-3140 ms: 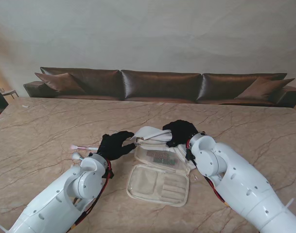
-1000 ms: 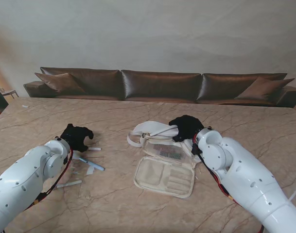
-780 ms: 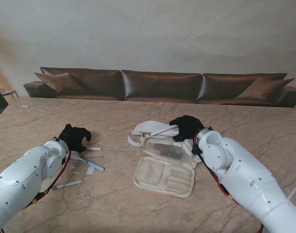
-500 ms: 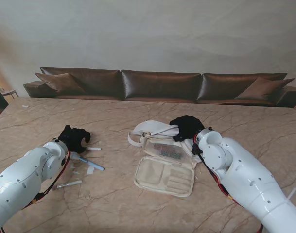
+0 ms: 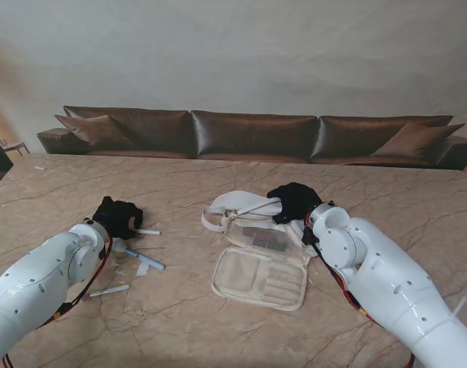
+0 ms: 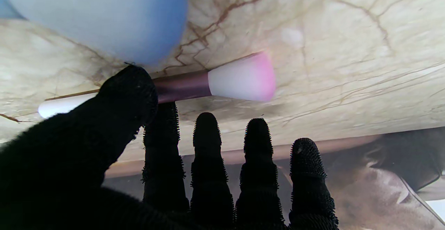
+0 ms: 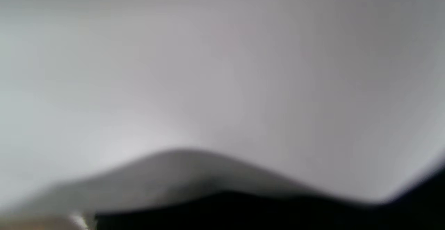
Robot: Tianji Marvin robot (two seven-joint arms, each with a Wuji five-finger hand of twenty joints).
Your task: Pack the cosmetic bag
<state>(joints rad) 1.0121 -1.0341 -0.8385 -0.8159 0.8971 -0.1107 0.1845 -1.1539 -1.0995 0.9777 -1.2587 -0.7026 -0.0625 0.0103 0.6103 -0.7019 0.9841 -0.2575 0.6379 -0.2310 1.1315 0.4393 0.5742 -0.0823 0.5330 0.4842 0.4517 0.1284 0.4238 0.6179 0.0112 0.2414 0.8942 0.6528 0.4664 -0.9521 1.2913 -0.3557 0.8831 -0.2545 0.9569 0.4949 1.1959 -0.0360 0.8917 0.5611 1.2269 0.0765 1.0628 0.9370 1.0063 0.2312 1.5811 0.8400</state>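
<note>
The cream cosmetics bag lies open in the middle of the table, with its white flap raised at the far side. My right hand is shut on that flap, and blurred white fabric fills the right wrist view. My left hand is curled over a makeup brush to the left of the bag, and only the brush's white handle end sticks out. In the left wrist view the brush has a pink tip. It lies on the marble with my thumb and index finger closed on its handle.
A blue pen-like stick and a thin white stick lie nearer to me than the left hand. A blurred pale blue round thing sits close to the brush. A brown sofa runs behind the table's far edge.
My left hand left the bag and moved left to the brush. Then its fingers curled down onto the brush. The right hand kept hold of the flap.
</note>
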